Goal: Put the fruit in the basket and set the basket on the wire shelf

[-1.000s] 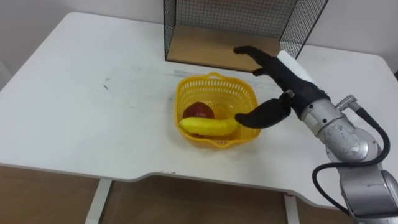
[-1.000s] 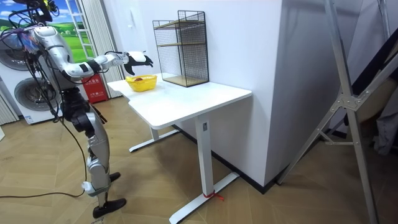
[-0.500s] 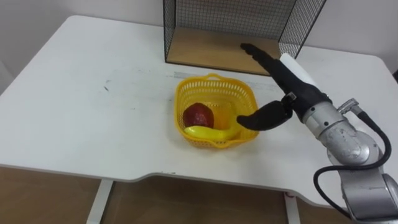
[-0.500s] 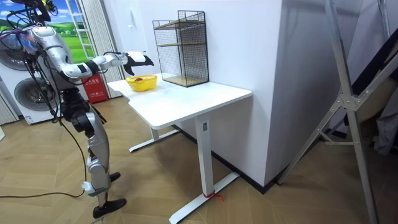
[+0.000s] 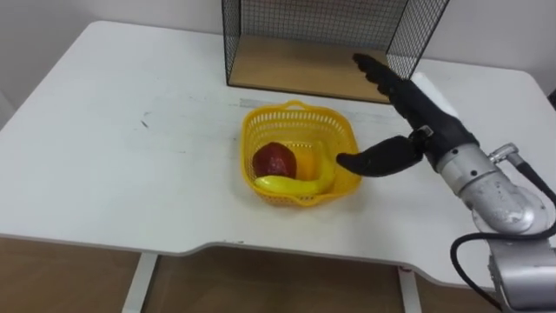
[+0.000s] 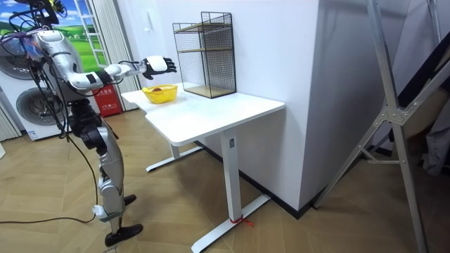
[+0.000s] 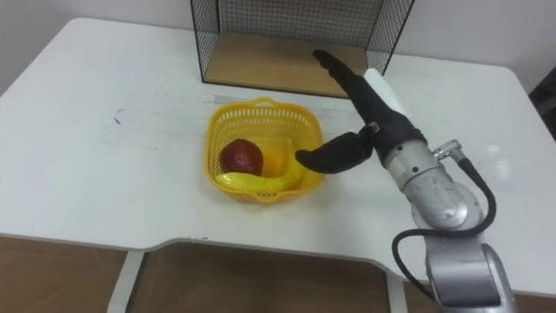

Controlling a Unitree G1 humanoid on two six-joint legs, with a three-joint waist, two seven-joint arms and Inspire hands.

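Note:
A yellow plastic basket (image 5: 300, 154) (image 7: 263, 144) (image 6: 160, 93) stands on the white table, just in front of the black wire shelf (image 5: 323, 39) (image 7: 294, 36) (image 6: 205, 53). Inside it lie a red apple (image 5: 275, 160) (image 7: 241, 156), a yellow banana (image 5: 295, 183) (image 7: 261, 181) and an orange fruit (image 5: 304, 162) (image 7: 273, 160). My right hand (image 5: 408, 122) (image 7: 365, 111) (image 6: 157, 65) hovers open above the basket's right rim, fingers straight toward the shelf, thumb spread out over the rim. It holds nothing.
The white table (image 5: 113, 139) (image 6: 211, 112) has free room on its left half. The shelf has a wooden floor board (image 5: 304, 69) and mesh walls. In the room view I stand at the table's long side, with a washing machine (image 6: 31, 105) behind me.
The banana has shifted slightly along the basket's front. My right hand has moved slightly to the right, fingers straightened.

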